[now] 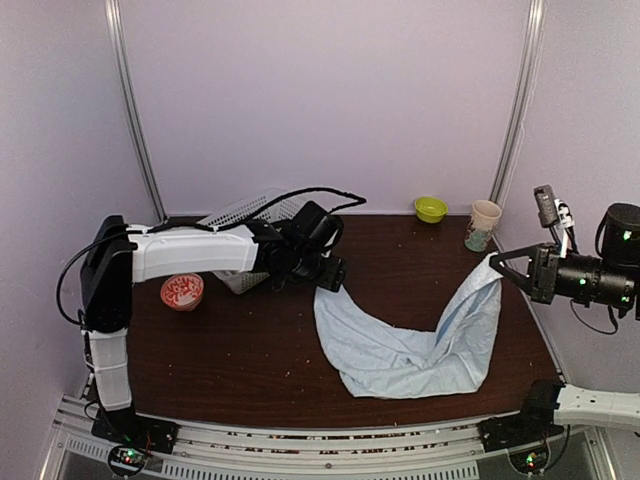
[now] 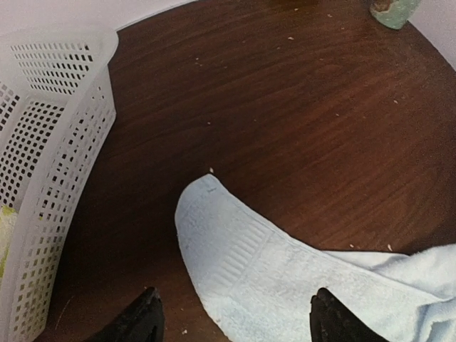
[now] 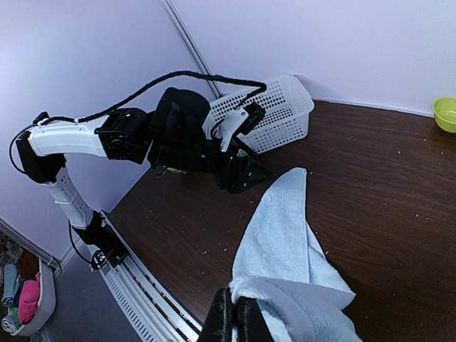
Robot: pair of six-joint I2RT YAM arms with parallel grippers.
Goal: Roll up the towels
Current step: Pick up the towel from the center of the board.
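The right gripper [image 3: 236,322] is pinching one end of the pale blue towel [image 1: 410,350] at the right side of the dark wooden table [image 1: 230,350], its jaws clamped together on the cloth and holding that end up off the surface. From there the towel is hanging down and curving in a loose U toward the near edge, then running back up toward the middle of the table, where its other end is lying flat.

Over that flat end the left gripper [image 2: 235,324] is hovering with its jaws standing wide apart, one dark fingertip [image 2: 142,320] on either side of the cloth; whether they are touching it cannot be told.

Just beside the left gripper, the white mesh basket [image 2: 50,178] is standing at the back left of the table, and a sliver of yellow-green cloth [image 2: 4,231] is showing inside it at the edge of the left wrist view. A small red-and-white bowl [image 1: 182,292] is sitting near the basket, under the left arm. A lime-green bowl [image 1: 431,208] and a paper cup [image 1: 483,225] are standing at the far right, well apart from the towel's flat end.
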